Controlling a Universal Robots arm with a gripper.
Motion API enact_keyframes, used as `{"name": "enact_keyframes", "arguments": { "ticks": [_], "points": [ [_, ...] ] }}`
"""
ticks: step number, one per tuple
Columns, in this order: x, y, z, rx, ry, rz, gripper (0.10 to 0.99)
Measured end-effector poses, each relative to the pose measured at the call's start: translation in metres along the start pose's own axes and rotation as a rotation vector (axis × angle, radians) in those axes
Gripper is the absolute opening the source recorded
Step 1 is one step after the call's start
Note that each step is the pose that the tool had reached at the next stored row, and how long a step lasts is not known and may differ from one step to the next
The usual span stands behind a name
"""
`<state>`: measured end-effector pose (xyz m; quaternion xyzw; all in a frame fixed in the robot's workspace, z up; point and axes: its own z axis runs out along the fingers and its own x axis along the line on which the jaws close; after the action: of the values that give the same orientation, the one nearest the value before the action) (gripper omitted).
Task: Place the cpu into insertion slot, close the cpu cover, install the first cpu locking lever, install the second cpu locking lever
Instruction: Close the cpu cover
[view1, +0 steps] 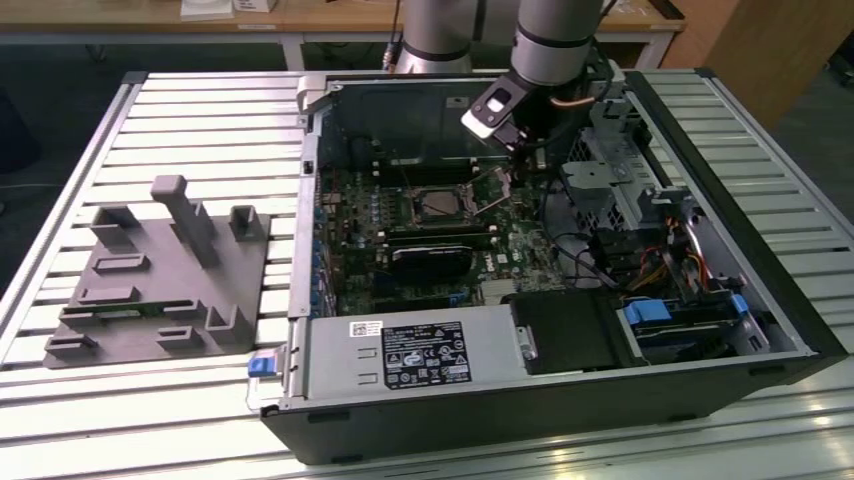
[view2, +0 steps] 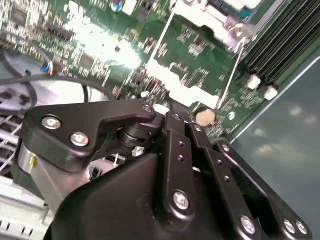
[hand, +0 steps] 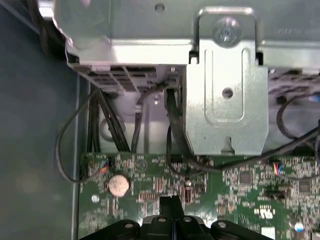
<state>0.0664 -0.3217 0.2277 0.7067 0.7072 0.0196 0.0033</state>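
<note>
Insertion slot (view1: 441, 205) — square, silver-rimmed — sat near the arm (view1: 554, 45), which angled steeply down into the case (view1: 534, 425); its black gripper (hand: 170, 204) was pinched closed.

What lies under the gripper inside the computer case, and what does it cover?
Under the gripper lies the green circuit board, with a round silver coin cell nearby. The patch directly beneath its black body is covered and cannot be seen.
</note>
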Motion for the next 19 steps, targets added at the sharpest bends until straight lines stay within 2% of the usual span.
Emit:
{"name": "enact_keyframes", "arguments": {
  "ticks": [1,2,9,15,19],
  "points": [
    [0.0000,0.0001,0.0000,0.006,-0.0001,0.000,0.106],
    [0.0000,0.0001,0.0000,0.008,-0.0002,0.000,0.106],
    [0.0000,0.0000,-0.0010,0.008,0.0003,0.000,0.106],
    [0.0002,-0.0017,-0.0088,0.007,0.0016,0.000,0.106],
    [0.0003,-0.0056,-0.0124,0.003,0.0032,0.000,0.106]
  ]
}}
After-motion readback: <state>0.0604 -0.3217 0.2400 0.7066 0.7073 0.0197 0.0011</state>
